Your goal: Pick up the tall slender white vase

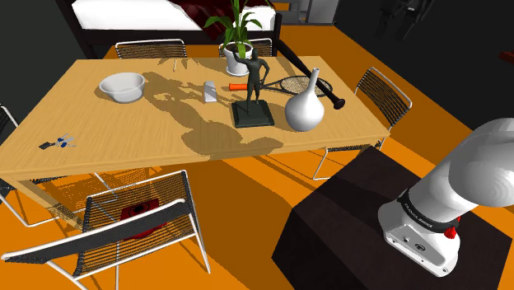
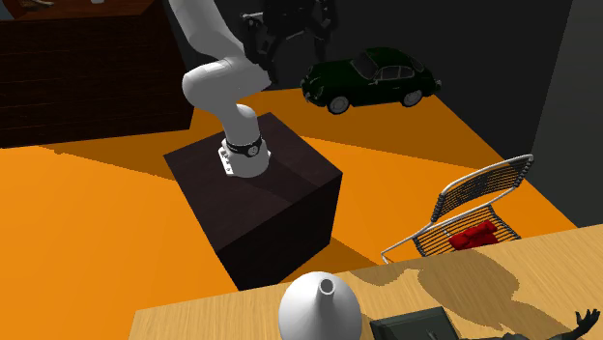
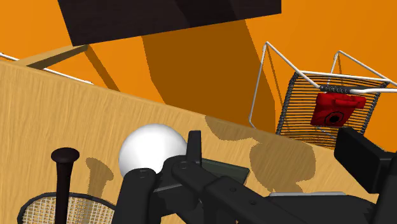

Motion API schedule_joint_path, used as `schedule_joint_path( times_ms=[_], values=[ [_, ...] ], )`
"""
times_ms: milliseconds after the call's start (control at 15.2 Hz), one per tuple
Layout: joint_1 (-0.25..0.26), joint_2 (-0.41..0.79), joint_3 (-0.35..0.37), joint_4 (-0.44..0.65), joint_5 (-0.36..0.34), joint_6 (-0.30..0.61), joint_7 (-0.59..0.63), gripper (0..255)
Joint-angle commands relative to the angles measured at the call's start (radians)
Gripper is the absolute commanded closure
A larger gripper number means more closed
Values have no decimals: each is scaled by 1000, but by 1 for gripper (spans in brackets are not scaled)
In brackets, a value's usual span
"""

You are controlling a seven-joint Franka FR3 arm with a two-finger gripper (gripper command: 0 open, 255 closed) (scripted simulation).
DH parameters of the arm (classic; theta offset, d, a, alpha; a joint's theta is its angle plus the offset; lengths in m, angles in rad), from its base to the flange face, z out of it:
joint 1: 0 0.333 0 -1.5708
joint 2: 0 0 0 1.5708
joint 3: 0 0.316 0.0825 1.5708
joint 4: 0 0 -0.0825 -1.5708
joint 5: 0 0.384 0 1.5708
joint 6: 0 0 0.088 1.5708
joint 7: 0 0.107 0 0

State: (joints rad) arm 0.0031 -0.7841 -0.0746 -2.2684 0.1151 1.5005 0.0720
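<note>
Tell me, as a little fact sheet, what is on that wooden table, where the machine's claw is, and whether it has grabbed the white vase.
target: white round-bodied vase with a narrow neck, upright on the wooden table
neighbours: dark figurine on a square base, tennis racket, black bat
elsewhere on the table: white bowl, small bunch of keys
gripper: black two-finger gripper, open, empty, apart from the vase
vase grabbed: not yet
</note>
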Motion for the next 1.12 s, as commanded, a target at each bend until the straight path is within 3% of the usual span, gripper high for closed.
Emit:
schedule_joint_path(
  times_ms=[0, 528, 1056],
  values=[
    [0, 0, 0, 0, 0, 0, 0, 0],
    [-19, 199, -25, -32, -52, 241, -48, 0],
    [-36, 449, -55, 20, -88, 453, -83, 0]
  ],
)
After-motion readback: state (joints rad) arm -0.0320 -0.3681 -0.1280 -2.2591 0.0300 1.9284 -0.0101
